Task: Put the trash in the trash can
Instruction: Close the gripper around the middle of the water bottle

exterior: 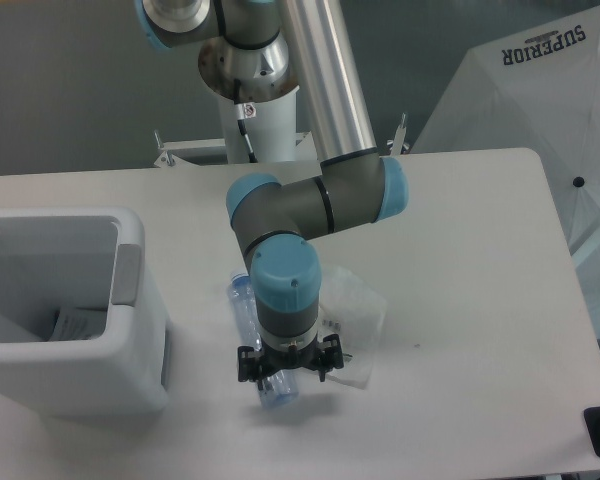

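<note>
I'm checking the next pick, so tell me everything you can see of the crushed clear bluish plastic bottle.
The crushed clear bluish plastic bottle lies flat on the white table, right of the white trash can and beside the clear plastic bag. The black gripper sits over its near end, hiding it; whether it grips is unclear.

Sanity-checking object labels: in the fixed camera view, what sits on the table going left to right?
Trash can → crushed plastic bottle → plastic bag. The gripper hangs low over the bottle's near end, so it has no clear slot of its own in that order.
</note>
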Available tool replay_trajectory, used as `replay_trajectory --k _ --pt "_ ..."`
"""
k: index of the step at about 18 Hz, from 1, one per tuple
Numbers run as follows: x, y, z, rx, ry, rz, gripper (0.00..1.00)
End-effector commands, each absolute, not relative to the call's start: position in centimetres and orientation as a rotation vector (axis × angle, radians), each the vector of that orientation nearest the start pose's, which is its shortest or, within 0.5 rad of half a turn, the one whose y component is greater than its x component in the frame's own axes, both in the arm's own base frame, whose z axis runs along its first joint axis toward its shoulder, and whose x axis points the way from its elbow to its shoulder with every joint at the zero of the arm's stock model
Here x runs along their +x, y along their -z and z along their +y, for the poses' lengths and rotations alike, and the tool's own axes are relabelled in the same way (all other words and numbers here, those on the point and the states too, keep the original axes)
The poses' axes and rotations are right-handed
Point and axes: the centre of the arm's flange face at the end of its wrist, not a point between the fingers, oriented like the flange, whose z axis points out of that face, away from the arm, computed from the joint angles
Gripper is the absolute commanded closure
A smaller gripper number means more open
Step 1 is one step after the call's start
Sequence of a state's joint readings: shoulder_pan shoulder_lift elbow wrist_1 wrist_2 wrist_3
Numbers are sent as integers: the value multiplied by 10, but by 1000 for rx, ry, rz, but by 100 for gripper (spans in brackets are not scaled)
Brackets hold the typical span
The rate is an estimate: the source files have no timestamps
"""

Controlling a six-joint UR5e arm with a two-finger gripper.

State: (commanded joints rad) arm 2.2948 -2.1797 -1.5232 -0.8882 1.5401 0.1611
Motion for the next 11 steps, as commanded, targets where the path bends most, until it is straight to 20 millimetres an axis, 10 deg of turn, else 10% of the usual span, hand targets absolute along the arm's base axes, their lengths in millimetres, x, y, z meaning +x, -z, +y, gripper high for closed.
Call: replay_trajectory --k 11 --pt "-346 -199 610 -2907 -54 -820 0"
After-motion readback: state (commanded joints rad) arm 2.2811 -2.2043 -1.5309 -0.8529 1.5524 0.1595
